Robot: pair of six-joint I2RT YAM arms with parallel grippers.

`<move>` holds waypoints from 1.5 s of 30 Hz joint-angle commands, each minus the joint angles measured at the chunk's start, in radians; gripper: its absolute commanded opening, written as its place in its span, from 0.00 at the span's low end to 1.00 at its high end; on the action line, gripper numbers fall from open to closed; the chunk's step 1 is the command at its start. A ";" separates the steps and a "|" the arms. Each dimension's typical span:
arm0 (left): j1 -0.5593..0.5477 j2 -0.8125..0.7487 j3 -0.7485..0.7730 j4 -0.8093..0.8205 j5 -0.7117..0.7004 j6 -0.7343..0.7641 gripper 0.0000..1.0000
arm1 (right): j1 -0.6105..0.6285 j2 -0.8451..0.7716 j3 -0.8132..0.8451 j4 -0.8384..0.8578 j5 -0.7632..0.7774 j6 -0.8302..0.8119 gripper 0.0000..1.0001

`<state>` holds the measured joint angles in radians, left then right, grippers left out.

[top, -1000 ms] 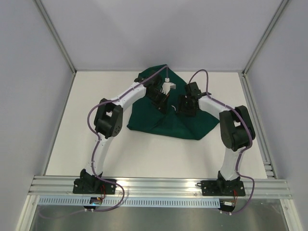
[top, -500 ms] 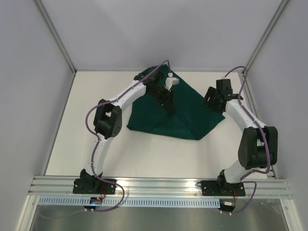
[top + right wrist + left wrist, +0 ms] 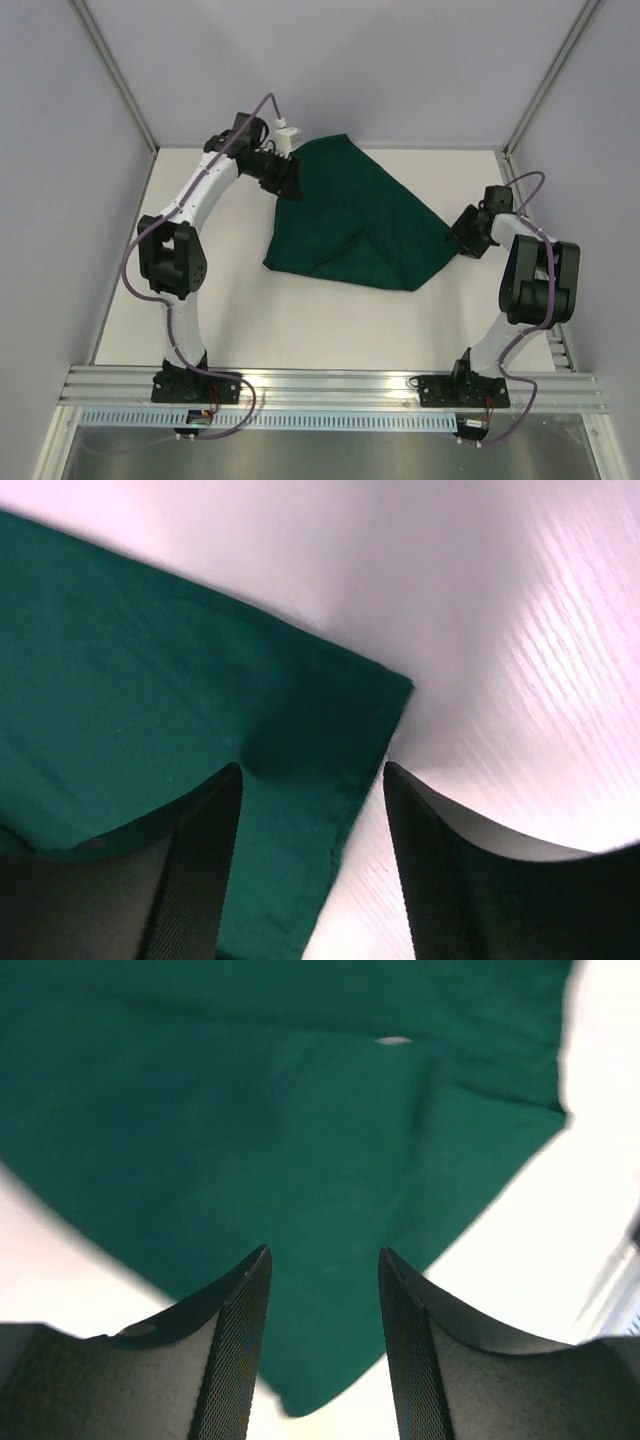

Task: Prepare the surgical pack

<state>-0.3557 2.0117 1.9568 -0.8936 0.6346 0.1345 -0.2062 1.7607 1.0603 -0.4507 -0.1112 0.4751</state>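
Cloth spreading is the step we judge to be in hand. The dark green cloth [image 3: 350, 225] of the surgical pack lies rumpled and partly doubled over itself on the middle and far part of the desk [image 3: 220, 310]. We see no tray, instruments or gauze in any view.

Our left gripper [image 3: 287, 178] is at the cloth's far left edge, jaws parted and nothing pinched; its wrist view shows fabric lying below the gap. Our right gripper [image 3: 463, 233] is at the cloth's right tip, jaws spread wide, with that tip lying loose beneath them.

As we read it, the next move calls for each gripper to settle onto its own edge, pinch one layer only, and draw left and right apart so the doubled part near the middle opens flat.
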 commanded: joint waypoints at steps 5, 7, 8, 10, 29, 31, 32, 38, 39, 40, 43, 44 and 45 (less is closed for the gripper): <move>0.175 0.010 -0.235 0.028 -0.088 0.003 0.52 | 0.002 0.057 -0.011 0.113 -0.093 0.036 0.28; 0.184 0.013 -0.292 0.048 -0.102 0.011 0.50 | 0.002 0.045 -0.008 0.113 -0.105 0.039 0.17; 0.190 0.015 -0.311 0.056 -0.107 0.014 0.49 | 0.002 0.039 -0.002 0.109 -0.105 0.042 0.08; 0.193 0.016 -0.353 0.077 -0.101 0.014 0.47 | 0.004 0.004 0.007 0.101 -0.110 0.049 0.00; 0.192 0.048 -0.432 0.097 -0.012 0.042 0.31 | 0.635 -0.147 0.437 0.062 0.087 0.198 0.00; 0.192 0.051 -0.429 0.099 -0.009 0.042 0.28 | 0.683 -0.106 0.473 0.101 0.085 0.223 0.00; 0.192 0.053 -0.429 0.097 -0.006 0.043 0.27 | 0.723 -0.090 0.503 0.115 0.094 0.232 0.00; 0.192 0.053 -0.434 0.101 0.007 0.043 0.23 | 0.840 0.079 0.668 0.165 0.094 0.286 0.00; 0.192 0.052 -0.434 0.101 0.014 0.045 0.22 | 0.850 0.123 0.685 0.165 0.091 0.292 0.00; 0.192 0.051 -0.432 0.101 0.017 0.045 0.21 | 0.860 0.143 0.702 0.171 0.088 0.306 0.01; 0.192 0.051 -0.434 0.101 0.031 0.043 0.20 | 0.884 0.216 0.727 0.193 0.082 0.335 0.00; 0.192 0.051 -0.434 0.102 0.034 0.043 0.20 | 0.893 0.232 0.727 0.199 0.090 0.345 0.00; 0.192 0.051 -0.434 0.102 0.034 0.042 0.20 | 0.898 0.259 0.722 0.205 0.091 0.358 0.01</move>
<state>-0.1570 2.0594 1.5249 -0.8173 0.6022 0.1627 0.6674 1.9869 1.7180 -0.3794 -0.0242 0.7574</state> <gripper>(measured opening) 0.204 0.022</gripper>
